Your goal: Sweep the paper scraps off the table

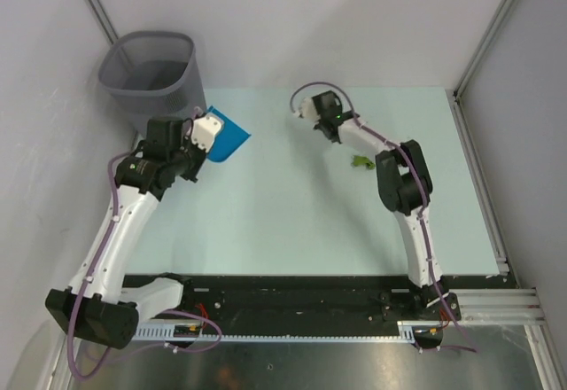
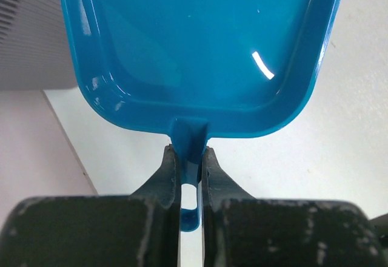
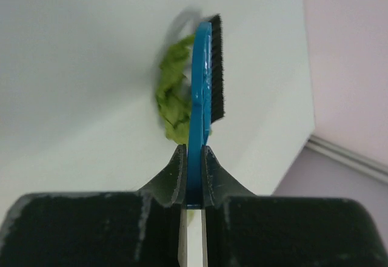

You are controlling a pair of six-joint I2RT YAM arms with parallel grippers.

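Observation:
My left gripper (image 1: 209, 133) (image 2: 189, 153) is shut on the handle of the blue dustpan (image 1: 229, 136) (image 2: 194, 42), held near the table's far left by the wastebasket. The pan's inside shows no scraps. My right gripper (image 1: 334, 130) (image 3: 193, 152) is shut on the blue brush (image 3: 202, 67), its black bristles facing right. A clump of green paper scraps (image 3: 172, 100) lies on the pale mint table (image 1: 292, 222) just left of the brush. In the top view the scraps (image 1: 361, 161) lie beside the right arm's elbow.
A grey mesh wastebasket (image 1: 151, 73) (image 2: 24, 42) stands on the table's far left corner. The table's right edge with its metal edging (image 1: 478, 186) (image 3: 339, 152) runs close to the right arm. Grey walls enclose the back and sides.

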